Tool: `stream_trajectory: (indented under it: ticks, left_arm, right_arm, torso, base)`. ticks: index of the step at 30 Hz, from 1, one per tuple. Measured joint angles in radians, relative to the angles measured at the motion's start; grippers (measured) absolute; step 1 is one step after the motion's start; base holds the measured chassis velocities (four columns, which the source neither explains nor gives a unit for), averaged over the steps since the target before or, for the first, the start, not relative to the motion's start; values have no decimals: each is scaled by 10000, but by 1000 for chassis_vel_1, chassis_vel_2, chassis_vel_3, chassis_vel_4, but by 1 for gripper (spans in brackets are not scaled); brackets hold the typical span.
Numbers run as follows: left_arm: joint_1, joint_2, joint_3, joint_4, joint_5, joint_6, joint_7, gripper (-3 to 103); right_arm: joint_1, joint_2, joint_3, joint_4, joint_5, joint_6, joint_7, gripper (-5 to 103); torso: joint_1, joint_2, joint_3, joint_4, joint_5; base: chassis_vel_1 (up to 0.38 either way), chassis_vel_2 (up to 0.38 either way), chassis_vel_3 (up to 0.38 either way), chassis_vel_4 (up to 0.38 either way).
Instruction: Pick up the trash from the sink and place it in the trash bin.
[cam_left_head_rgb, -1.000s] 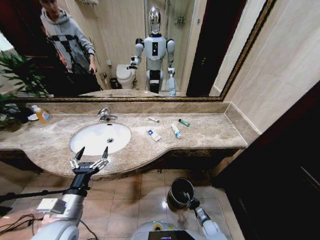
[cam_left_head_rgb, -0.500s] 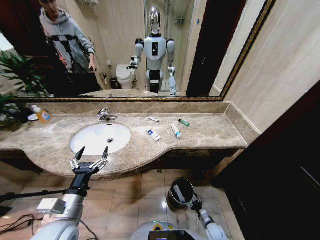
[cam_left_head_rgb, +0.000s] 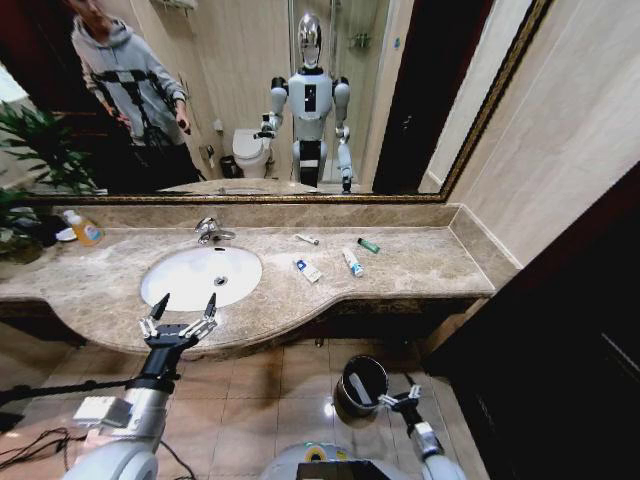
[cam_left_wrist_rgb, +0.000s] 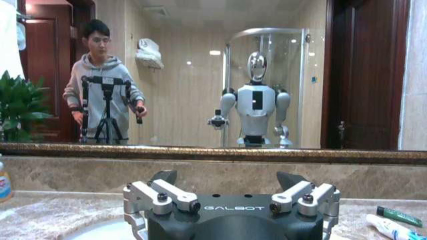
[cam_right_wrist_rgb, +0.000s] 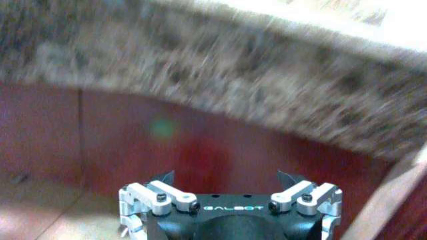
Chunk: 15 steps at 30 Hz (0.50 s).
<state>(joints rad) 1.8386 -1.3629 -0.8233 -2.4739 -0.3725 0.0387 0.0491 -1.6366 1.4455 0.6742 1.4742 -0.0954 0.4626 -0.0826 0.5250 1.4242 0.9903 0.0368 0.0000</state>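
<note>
The white oval sink sits in the brown marble counter, with its chrome faucet behind it. To its right on the counter lie two white tubes with blue print, a green tube and a thin white stick. The black trash bin stands on the floor below, holding a white piece. My left gripper hovers open at the counter's front edge before the sink. My right gripper is open and empty, low beside the bin's right rim. The left wrist view shows the green tube.
An orange-yellow bottle stands at the counter's far left by a green plant. A dark wooden cabinet closes off the right side. A big mirror backs the counter. Tiled floor lies open around the bin.
My right gripper has drawn back from over the bin to its right side. A white piece now lies inside the bin. The left arm has not moved.
</note>
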Motion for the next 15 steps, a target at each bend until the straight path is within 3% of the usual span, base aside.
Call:
stream_trajectory:
  ticks: [6, 10, 15]
  left_arm:
    - [0, 0, -2, 0, 0, 0, -4, 100]
    - [0, 0, 0, 0, -1, 0, -2, 100]
    - [0, 0, -1, 1, 0, 0, -2, 100]
  right_arm:
    - [-1976, 512, 502, 3067, 935, 50, 387, 100]
    - [-2960, 896, 712, 5218, 1019, -500, 526, 100]
    - [-3577, 777, 629, 7123, 1498, -1023, 494, 100]
  torso:
    - [-1, 2, 1, -1, 1]
    - [0, 2, 0, -1, -3]
    - [0, 2, 0, -1, -2]
  base:
    - [0, 0, 0, 0]
    - [0, 0, 0, 0]
    - [0, 0, 0, 0]
